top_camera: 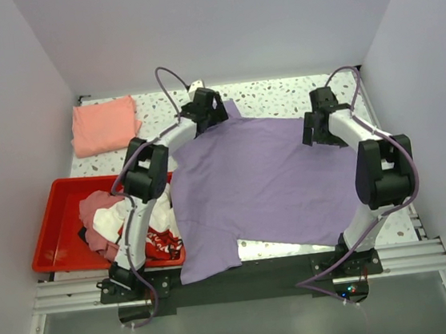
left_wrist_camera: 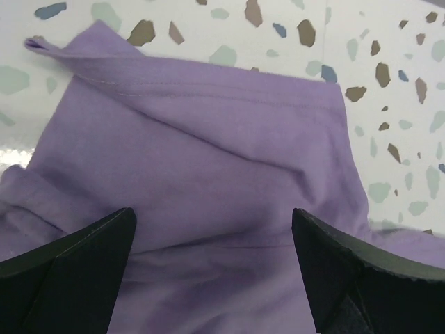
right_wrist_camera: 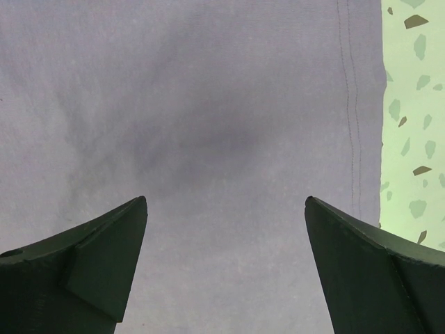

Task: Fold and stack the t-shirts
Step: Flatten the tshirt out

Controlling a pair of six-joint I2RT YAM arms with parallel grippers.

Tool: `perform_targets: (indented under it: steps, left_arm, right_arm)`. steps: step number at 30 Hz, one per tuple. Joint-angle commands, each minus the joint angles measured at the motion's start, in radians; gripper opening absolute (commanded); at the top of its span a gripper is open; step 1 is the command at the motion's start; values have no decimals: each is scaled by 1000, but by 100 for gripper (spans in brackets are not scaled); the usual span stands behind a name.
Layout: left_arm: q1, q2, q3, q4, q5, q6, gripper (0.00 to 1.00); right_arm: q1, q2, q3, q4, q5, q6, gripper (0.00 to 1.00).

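A lavender-purple t-shirt (top_camera: 261,183) lies spread flat across the middle of the table, its near edge hanging over the front rail. My left gripper (top_camera: 210,113) hovers open over the shirt's far left sleeve (left_wrist_camera: 208,139), jaws wide with only cloth below. Over the far right edge of the shirt (right_wrist_camera: 208,125) my right gripper (top_camera: 316,130) is open too, beside the stitched hem (right_wrist_camera: 350,104). A folded salmon-pink t-shirt (top_camera: 105,125) rests at the far left. More t-shirts, white with red print and dusty pink (top_camera: 112,220), are heaped in the red tray (top_camera: 56,226).
The red tray sits at the near left, partly under the left arm. White walls close in the table on three sides. Speckled tabletop (top_camera: 279,92) shows behind the purple shirt and along the right edge (right_wrist_camera: 414,104).
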Motion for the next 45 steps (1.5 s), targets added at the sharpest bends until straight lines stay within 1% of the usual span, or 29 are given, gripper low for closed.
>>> perform_targets:
  steps: [1,2,4,7,9,13,19,23,28,32,39,45]
  left_arm:
    - [20,-49,-49,-203,-28,-21,100]
    - [23,-63,-49,-235,-31,-24,100]
    - [23,-81,-60,-246,-50,-24,100]
    - [23,-115,-62,-202,-58,-9,100]
    - [25,-123,-33,-174,-61,3,100]
    - [29,-106,23,-151,-77,12,100]
    - [52,-54,84,-147,-55,-7,100]
    - [63,-28,98,-111,-50,-7,100]
    - [74,3,135,-131,-39,-12,100]
    - [83,24,149,-119,-59,-14,100]
    - [89,55,135,16,-19,-18,100]
    - [89,80,142,96,-21,-17,100]
  right_arm:
    - [1,-60,-7,18,31,9,99]
    - [1,-60,-7,18,30,9,99]
    - [1,-60,-8,19,28,9,99]
    - [1,-62,-7,21,25,9,99]
    - [1,-59,-7,21,24,9,99]
    - [1,-57,-7,21,25,9,99]
    - [1,-53,-5,22,27,10,99]
    - [3,-42,0,16,33,9,99]
    - [1,-33,3,16,36,9,99]
    - [1,-29,6,15,39,7,99]
    - [1,-17,7,12,42,9,99]
    - [1,-11,12,7,54,7,99]
